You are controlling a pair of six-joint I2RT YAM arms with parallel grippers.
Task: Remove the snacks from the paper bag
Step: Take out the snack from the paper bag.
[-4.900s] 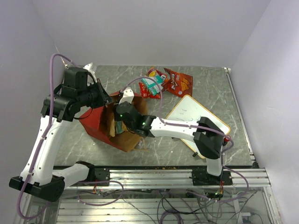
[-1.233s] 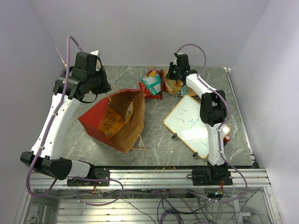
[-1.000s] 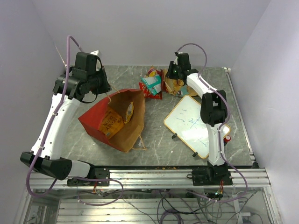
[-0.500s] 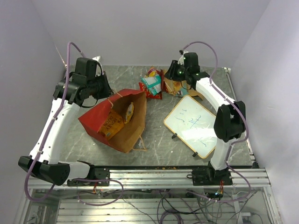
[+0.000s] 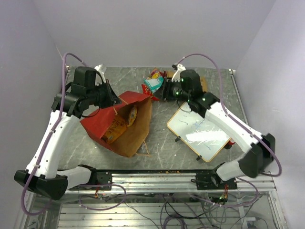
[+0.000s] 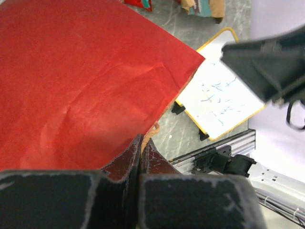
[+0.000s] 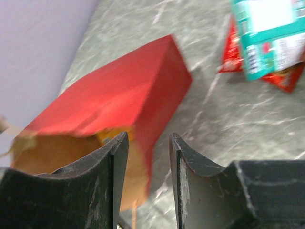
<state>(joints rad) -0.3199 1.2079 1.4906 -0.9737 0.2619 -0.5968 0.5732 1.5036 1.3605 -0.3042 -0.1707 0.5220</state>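
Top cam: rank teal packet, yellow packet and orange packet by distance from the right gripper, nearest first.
From the right gripper:
1. Teal packet, outside the paper bag, right beside the gripper.
2. Yellow packet, inside the bag near its mouth.
3. Orange packet, deeper in the bag, farthest left.

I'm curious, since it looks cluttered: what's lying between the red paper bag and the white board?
Nothing: only bare grey tabletop separates the paper bag from the whiteboard, as the top view shows.
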